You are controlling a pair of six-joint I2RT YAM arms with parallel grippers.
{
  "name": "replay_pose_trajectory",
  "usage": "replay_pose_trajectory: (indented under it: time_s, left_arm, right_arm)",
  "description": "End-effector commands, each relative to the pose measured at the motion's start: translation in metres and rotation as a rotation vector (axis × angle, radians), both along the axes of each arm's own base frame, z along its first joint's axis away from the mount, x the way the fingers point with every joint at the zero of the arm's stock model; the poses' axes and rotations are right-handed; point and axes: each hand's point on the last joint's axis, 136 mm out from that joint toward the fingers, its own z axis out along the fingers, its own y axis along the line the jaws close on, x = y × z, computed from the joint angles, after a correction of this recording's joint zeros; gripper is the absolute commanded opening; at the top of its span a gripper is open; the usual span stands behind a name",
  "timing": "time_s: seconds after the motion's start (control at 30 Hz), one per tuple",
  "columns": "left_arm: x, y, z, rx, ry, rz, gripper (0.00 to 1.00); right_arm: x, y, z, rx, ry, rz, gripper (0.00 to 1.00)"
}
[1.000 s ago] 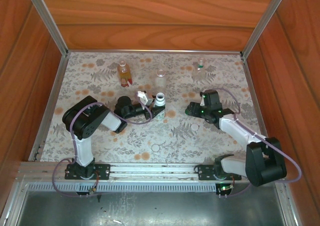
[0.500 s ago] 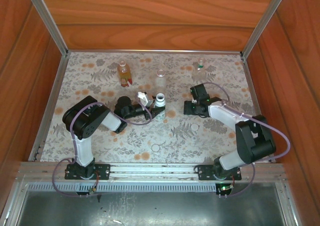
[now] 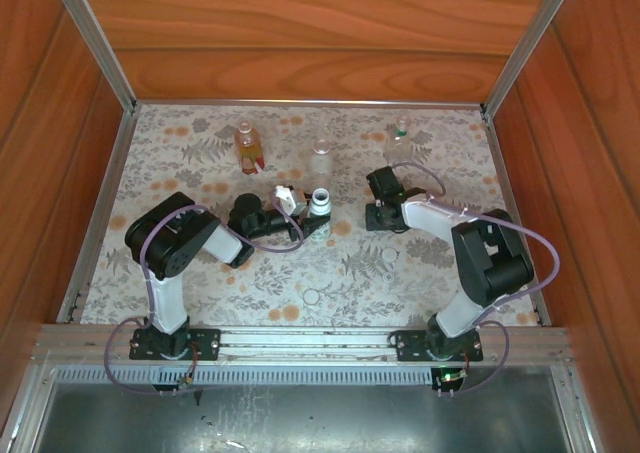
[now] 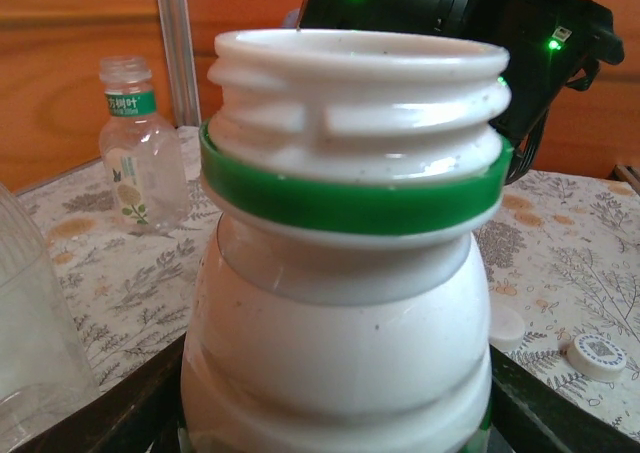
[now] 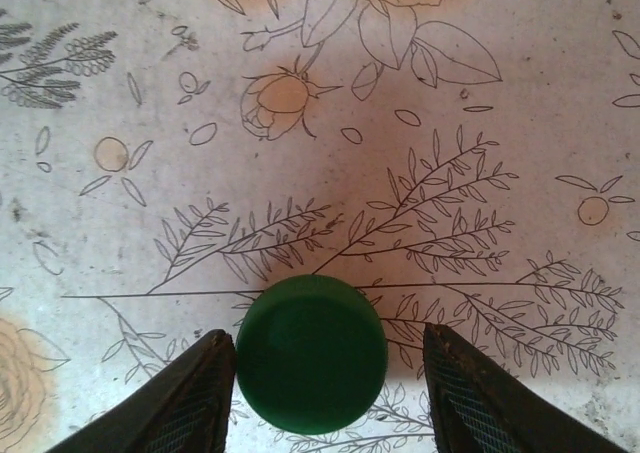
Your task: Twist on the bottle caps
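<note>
Plan, referred to the held bottle in my left gripper: three bottles stood behind it. To its right, a cap lay between my right gripper's fingers. Three caps lay before it.

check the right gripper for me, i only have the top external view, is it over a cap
observer: yes, the right gripper straddles a dark green cap lying flat on the table, its fingers clear of it on both sides.
operator: and the left one, holding anything
observer: the left gripper grips the white bottle upright; its threaded neck is bare above a green ring.
</note>
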Motion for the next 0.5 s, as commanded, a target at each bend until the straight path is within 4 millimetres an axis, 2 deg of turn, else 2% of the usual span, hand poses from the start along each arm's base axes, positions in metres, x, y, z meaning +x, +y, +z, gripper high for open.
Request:
replay_pose_trajectory:
  time_s: [0.0,0.27,0.33,0.47]
  left_arm:
    - [-0.0038,0.0004,-0.0042,0.006,-0.013,-0.022,0.61]
    - [-0.0035,0.0005,-0.0046,0.005,-0.009,-0.02,0.61]
    - [-0.0033,0.0003,-0.0042,0.004,-0.009,-0.021,0.61]
    - [-0.0033,0.0003,-0.0041,0.004,-0.009,-0.02,0.61]
  right_arm:
    - [0.0015,-0.0009,-0.0079,-0.023,0.021,-0.021,0.54]
    - [0.0015,0.0028,-0.0132,-0.011,0.037,-0.019,0.47]
    - [0.0015,0.0026,-0.0122,-0.011,0.036,-0.017,0.43]
    - [-0.0008,0.0035,-0.0058,-0.002,0.037,-0.01,0.43]
